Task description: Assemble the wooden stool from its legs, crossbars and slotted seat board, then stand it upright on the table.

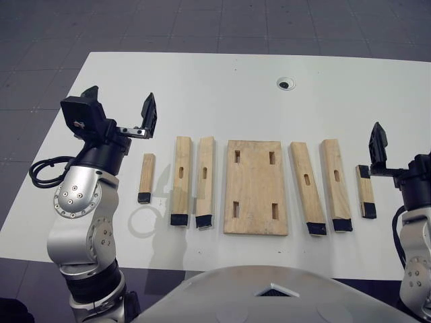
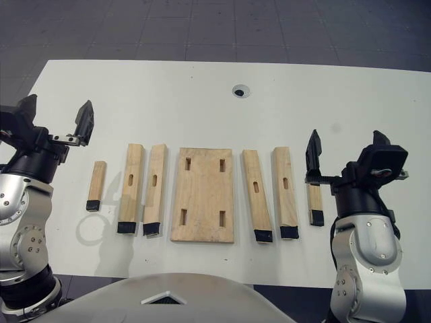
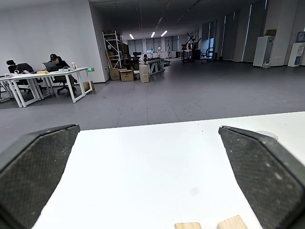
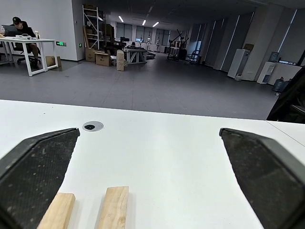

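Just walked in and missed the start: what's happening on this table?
Nothing is assembled yet. The seat board lies flat on the table, with two legs on either side and a short crossbar at each end of the row. The left gripper and right gripper hover open near those ends, holding nothing.

- Slotted seat board [image 1: 256, 187] — pale natural wood.
- Legs [image 1: 182, 180] and crossbars [image 1: 146, 177] — pale wood, black end caps.
- Table [image 1: 202, 87] — plain white.
- Left gripper [image 1: 121, 94] — black fingers, finely textured pads.

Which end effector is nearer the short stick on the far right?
Right. The right end effector sits beside that stick, at its far end; the left end effector is far off on the opposite side.
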You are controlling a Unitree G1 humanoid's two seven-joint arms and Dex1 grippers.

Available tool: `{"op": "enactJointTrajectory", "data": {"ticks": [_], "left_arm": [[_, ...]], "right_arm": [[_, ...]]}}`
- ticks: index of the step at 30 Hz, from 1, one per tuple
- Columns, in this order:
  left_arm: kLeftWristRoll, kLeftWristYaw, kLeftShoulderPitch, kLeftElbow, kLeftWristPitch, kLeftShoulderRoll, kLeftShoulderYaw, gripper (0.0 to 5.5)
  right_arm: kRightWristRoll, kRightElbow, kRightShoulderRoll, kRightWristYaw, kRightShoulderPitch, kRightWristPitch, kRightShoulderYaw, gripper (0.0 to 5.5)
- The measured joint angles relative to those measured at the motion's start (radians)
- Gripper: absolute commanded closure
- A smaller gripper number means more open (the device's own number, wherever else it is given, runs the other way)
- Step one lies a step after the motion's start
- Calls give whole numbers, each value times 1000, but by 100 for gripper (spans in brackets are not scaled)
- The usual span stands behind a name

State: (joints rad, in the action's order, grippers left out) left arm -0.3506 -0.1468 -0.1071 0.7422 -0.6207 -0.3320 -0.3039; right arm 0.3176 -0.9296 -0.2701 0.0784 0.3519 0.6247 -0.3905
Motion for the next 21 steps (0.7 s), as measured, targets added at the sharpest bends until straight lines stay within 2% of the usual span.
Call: {"op": "enactJointTrajectory", "data": {"ticks": [6,11,21], "left_arm": [[0,0,1,0,0,0,0,3],[1,0,-12,9,0,0,-8,3],[-25,4,-36,66,-10,2,-27,3]], "right_arm": [[-2,-3,-6,10,35,1,0,0],[-20,-5,-64,57,93,17,-11,0],[-111,85,-130,73,161,178,30,0]]}}
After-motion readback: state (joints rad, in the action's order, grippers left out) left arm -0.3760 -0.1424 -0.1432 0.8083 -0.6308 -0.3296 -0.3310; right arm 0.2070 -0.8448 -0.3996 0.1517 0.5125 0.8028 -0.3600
